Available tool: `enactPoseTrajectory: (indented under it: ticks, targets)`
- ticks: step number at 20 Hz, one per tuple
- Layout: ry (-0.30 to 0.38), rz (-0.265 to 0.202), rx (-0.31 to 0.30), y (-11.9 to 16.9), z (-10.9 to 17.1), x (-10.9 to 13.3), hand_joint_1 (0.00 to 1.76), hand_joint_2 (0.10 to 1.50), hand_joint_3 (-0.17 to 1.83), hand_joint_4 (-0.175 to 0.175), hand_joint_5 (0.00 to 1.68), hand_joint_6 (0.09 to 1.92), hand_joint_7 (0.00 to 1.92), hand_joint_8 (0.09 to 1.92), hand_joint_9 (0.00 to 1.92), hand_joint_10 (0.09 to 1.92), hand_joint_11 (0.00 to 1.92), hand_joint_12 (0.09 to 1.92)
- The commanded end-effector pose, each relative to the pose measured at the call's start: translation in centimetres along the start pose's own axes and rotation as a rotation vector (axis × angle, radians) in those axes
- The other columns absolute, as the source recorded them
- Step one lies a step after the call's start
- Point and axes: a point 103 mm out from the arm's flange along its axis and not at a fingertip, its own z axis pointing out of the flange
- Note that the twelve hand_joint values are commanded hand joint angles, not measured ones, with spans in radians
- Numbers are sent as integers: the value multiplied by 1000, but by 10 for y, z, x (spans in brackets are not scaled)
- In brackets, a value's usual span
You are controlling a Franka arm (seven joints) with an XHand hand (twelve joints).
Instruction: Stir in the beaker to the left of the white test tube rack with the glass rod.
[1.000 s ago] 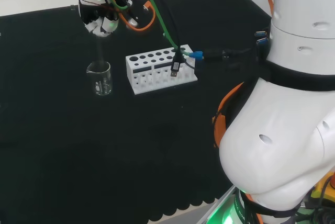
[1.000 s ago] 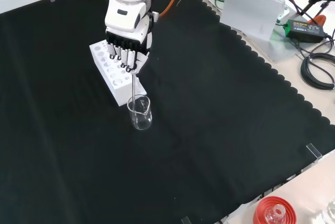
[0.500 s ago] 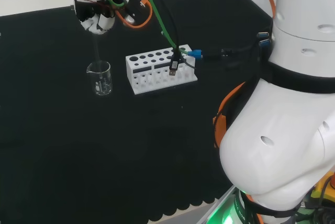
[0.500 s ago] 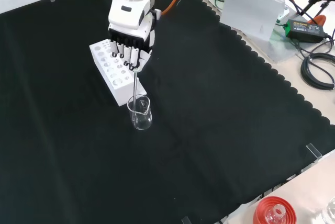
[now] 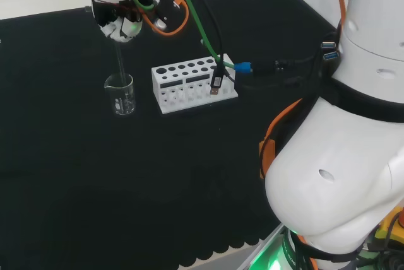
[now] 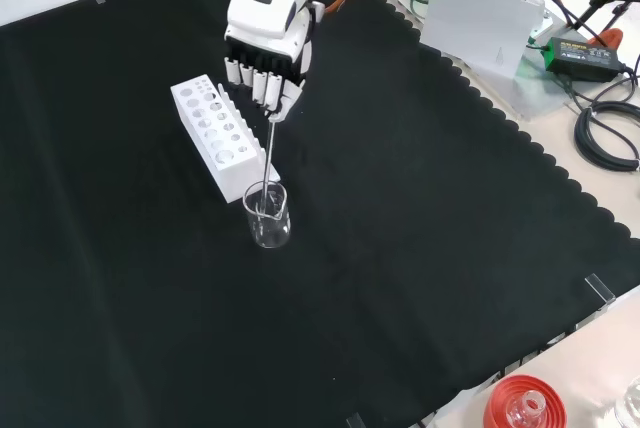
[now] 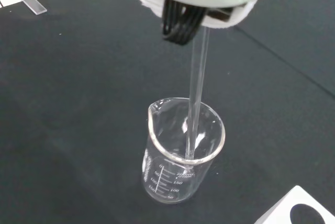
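The head view looked from behind and above the arm's base, over its white links, across the black cloth (image 5: 95, 175). The front view faced it, looking down from farther off. The wrist view sat close above the beaker (image 7: 184, 153). All three shared the beaker and the test tube rack (image 5: 192, 84)

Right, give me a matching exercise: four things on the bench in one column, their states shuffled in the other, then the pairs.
1. hand
2. glass rod
3. beaker
4. test tube rack

a. stands upright on the black cloth
b. white, its holes empty
c. curled round the rod's top
d. lower end inside the beaker

Pairs: 1-c, 2-d, 3-a, 4-b
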Motion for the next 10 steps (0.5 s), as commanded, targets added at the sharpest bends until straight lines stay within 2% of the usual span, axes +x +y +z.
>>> enactPoseTrajectory:
  ticks: [1, 6, 10]
  targets:
    - [7, -8, 3, -3, 0, 14, 1328, 611, 761, -175, 1200, 603, 1339, 847, 1710, 635, 1614, 761]
    - [14, -30, 8, 9, 3, 17, 1327, 611, 760, -175, 1200, 602, 1339, 846, 1710, 634, 1614, 761]
    - [28, -40, 6, 22, 9, 7, 1328, 612, 759, -175, 1200, 601, 1340, 844, 1710, 634, 1614, 760]
